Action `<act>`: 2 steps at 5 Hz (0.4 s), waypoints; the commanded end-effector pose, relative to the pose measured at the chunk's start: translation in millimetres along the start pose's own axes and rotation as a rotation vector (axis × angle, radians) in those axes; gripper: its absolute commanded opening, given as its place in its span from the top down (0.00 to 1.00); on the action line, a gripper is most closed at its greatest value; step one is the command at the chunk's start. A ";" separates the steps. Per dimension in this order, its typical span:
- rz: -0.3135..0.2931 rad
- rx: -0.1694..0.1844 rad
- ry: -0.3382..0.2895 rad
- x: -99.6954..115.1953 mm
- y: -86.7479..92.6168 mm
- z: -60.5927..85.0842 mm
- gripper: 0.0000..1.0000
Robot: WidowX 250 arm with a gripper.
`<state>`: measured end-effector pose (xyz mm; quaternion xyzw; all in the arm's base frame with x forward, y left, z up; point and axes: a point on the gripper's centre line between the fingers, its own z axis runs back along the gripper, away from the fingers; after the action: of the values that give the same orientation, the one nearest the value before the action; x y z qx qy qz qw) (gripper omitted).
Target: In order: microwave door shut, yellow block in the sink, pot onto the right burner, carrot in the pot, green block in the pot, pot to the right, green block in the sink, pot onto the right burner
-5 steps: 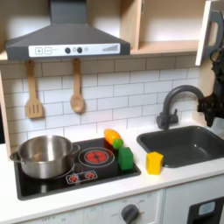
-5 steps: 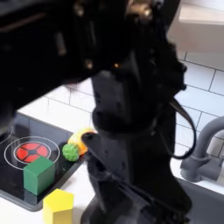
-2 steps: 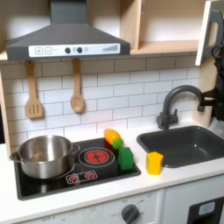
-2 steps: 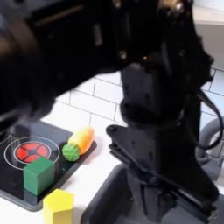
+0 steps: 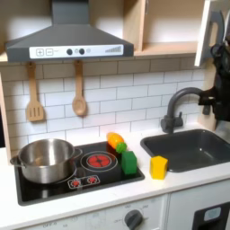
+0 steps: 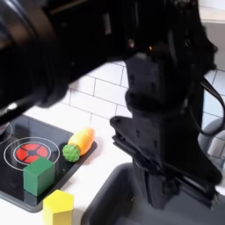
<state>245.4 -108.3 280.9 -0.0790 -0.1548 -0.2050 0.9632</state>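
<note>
The microwave door (image 5: 207, 31), white-framed with a dark handle, stands ajar at the first exterior view's top right. My gripper (image 5: 221, 74) is a dark mass just below it at the right edge, and its fingers cannot be made out. The steel pot (image 5: 45, 159) sits on the left burner. The carrot (image 5: 115, 141) (image 6: 80, 141) and green block lie on the stove, and the yellow block on the counter between stove and sink (image 5: 190, 149). In the second exterior view, the black arm (image 6: 163, 114) hides part of the sink.
The red right burner (image 5: 99, 162) (image 6: 32, 152) is bare. A dark arched faucet (image 5: 177, 106) rises behind the sink. A wooden spatula (image 5: 34, 94) and spoon (image 5: 79, 90) hang on the tiled wall under the grey hood (image 5: 67, 40).
The arm has shifted right in the second exterior view, uncovering more tiled wall and counter. In the first exterior view it has risen slightly beside the door. Blocks, carrot and pot have not moved.
</note>
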 end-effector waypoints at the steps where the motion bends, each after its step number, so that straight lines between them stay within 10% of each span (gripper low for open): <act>1: 0.061 0.038 -0.010 8.3 21.7 4.6 0.00; 2: 0.087 0.055 -0.023 10.5 30.0 9.5 0.00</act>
<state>265.2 -82.1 289.0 -0.0623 -0.1656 -0.1553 0.9719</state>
